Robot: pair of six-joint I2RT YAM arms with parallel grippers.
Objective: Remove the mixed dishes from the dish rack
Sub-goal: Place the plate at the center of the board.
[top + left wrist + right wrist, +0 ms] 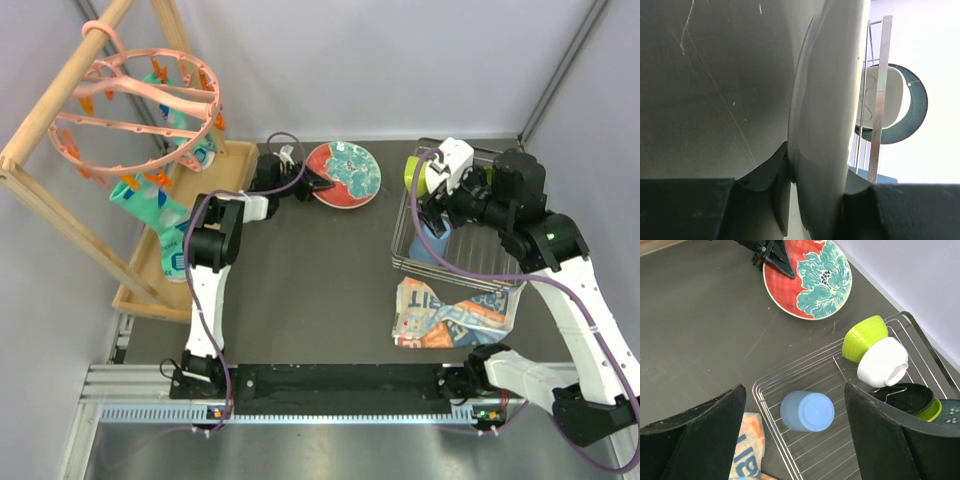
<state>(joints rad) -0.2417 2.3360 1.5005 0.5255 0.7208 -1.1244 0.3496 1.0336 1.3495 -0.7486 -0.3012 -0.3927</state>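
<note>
Dish rack [805,357] sits right of centre, with the printed packet [450,315] touching its near edge. Blue cup [807,411] is in the rack's near-left part, mouth down, axis roughly vertical. Right gripper [795,387] hovers directly over it, jaws spread wide and empty, one finger on either side of the cup in the wrist view. So the cup lies straight down; I'd judge a plain vertical drop won't do, as the gripper is tilted far off vertical and needs a re-aim. Farther back in the rack, the green bowl [865,337] and white bowl [882,362] touch at the far-left corner, with the dark plate [905,397] beside them.

Red plate [345,175] is out of the rack, far centre of the table [300,290]. Left gripper [815,195] pinches its rim; can't tell if it's fully set down. Right arm is nearer to everything in the rack.
</note>
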